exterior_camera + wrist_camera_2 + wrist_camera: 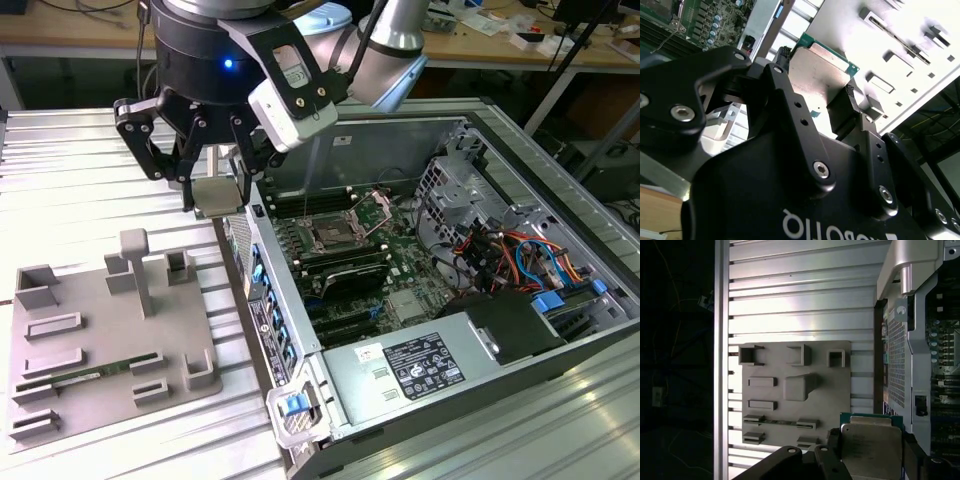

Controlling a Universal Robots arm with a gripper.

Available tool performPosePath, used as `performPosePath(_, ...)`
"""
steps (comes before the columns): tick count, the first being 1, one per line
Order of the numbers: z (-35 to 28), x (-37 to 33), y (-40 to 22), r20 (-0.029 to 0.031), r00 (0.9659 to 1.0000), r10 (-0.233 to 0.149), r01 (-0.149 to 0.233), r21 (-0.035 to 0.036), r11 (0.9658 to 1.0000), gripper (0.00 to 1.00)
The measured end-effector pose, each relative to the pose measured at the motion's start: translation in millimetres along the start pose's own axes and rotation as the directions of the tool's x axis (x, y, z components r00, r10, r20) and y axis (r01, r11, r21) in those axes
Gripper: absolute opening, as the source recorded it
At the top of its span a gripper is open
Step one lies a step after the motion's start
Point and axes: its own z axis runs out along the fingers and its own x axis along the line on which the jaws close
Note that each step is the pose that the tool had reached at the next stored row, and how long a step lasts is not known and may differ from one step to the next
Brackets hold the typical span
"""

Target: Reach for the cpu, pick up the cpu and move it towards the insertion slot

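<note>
My gripper (215,190) is shut on the cpu (218,196), a thin square chip with a pale metal face and a green edge. It hangs in the air over the table, just outside the open computer case's near wall. Both wrist views show the cpu (819,70) (871,447) clamped by its sides between the black fingers (781,75) (834,440). The insertion slot (329,236), a dark square socket with a shiny frame and raised wire lever, lies on the motherboard inside the case, toward the exterior view's right of the cpu.
A grey fixture plate (100,330) with raised holders lies on the ribbed metal table (60,180); a green memory stick (90,375) sits in it. The open case (300,400) holds memory slots (345,275), a power supply (420,365) and coloured cables (520,255).
</note>
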Motion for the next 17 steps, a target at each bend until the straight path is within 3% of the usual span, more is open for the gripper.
performPosePath(17, 0.0, -8.4, -0.1, -0.0001, 1.0000, 0.000, 0.000, 0.0001, 1.0000, 0.55)
